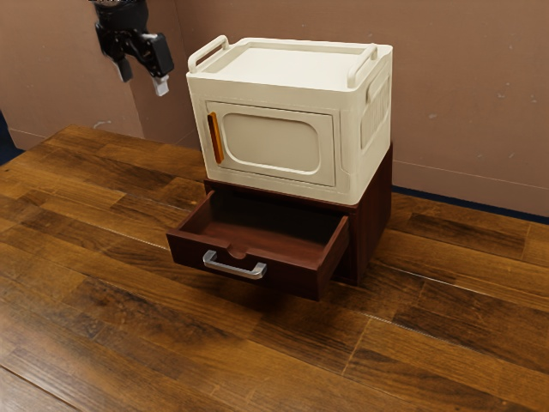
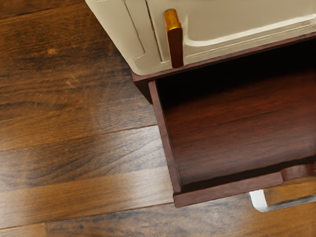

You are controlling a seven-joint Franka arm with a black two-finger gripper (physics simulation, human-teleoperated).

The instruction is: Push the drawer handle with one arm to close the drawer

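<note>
Holding the gripper (image 1: 143, 75) wide open, empty; might skid off the handle (image 1: 233, 269) by pushing the drawer (image 1: 292, 281) askew.

so there's this cream cabinet (image 1: 350, 163) sitting upright, raised rails (image 1: 362, 67) at both ends of its top, front door (image 1: 273, 142) shut. Door's got an upright orange handle (image 1: 215, 138) near its edge on the exterior view's left, kinda gold at the tip in the wrist view. Brown plank counter (image 1: 129, 326) below, plain pinkish-brown wall (image 1: 463, 103) behind, dark blue strip (image 1: 480, 212) between them
</note>
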